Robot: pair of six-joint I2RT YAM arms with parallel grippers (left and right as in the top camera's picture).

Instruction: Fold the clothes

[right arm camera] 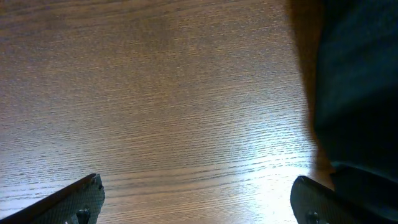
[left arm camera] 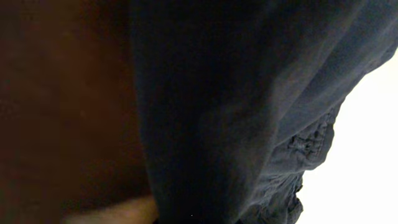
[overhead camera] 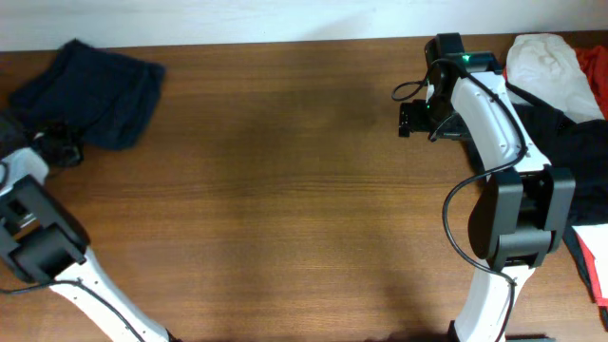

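A dark navy garment (overhead camera: pixel 90 90) lies folded at the far left corner of the wooden table (overhead camera: pixel 285 190). My left gripper (overhead camera: pixel 59 147) is at its near left edge. In the left wrist view the navy cloth (left arm camera: pixel 249 106) fills most of the frame and hides the fingers, so I cannot tell if they hold it. My right gripper (overhead camera: pixel 413 116) is at the far right of the table. In the right wrist view it (right arm camera: pixel 199 205) is wide open and empty above bare wood, with black cloth (right arm camera: pixel 354 93) just to its right.
A pile of clothes lies at the right edge: a white piece (overhead camera: pixel 546 62), a red piece (overhead camera: pixel 597 66) and black cloth (overhead camera: pixel 584 157). A red and white piece (overhead camera: pixel 594 256) lies nearer the front right.
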